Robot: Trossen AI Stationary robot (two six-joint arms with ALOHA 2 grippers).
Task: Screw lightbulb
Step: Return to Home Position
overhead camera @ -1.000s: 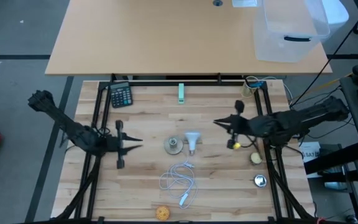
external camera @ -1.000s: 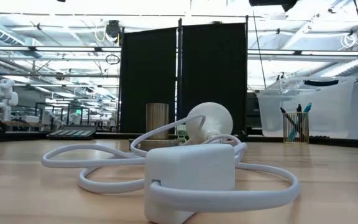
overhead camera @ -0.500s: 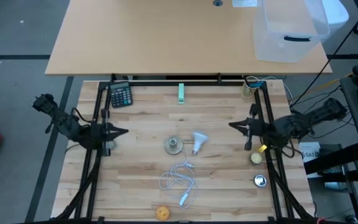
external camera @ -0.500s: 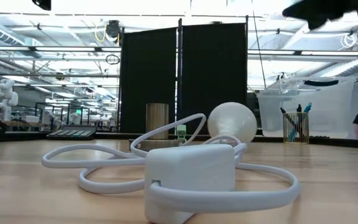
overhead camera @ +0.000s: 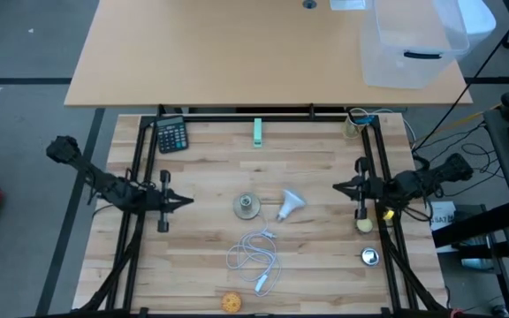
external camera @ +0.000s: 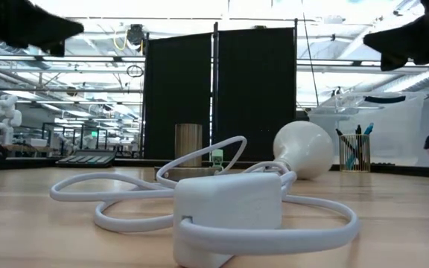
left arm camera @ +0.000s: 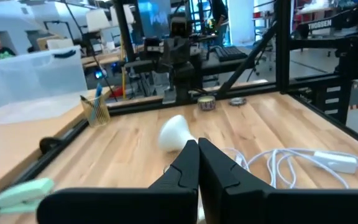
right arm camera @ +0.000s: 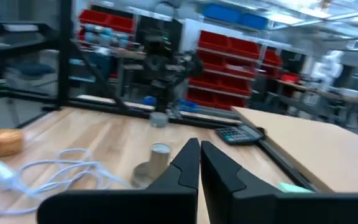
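The lightbulb (overhead camera: 291,205) lay on its side on the wooden table (overhead camera: 201,168), near the middle. It was small and white, with a round frosted globe that narrowed like a cone to a slim screw base. In the high view the globe pointed toward the right arm and the far edge, and the base toward the near edge. From table height the globe (external camera: 302,150) showed as a matt, pale ball resting on the wood behind the cable. In the left wrist view the bulb (left arm camera: 174,132) showed its cone and neck. Nothing held it.

Just beside it, on the left arm's side and apart from it, sat a round grey disc-shaped base (overhead camera: 246,207) with an upright post at its centre. Nearer the front edge lay a looped white cable (overhead camera: 253,252) with its white adapter block (external camera: 228,212). A squat, round orange drum-shaped thing sat at the front edge, and a calculator (overhead camera: 172,134) and a green clip (overhead camera: 258,132) at the far edge.

The left gripper (overhead camera: 186,201) hung well to the bulb's left, its fingers (left arm camera: 185,165) pressed together on nothing. The right gripper (overhead camera: 337,187) hung to the bulb's right, apart from it, its fingers (right arm camera: 185,165) likewise closed and empty. A short round container with a yellowish top stood near the right arm.
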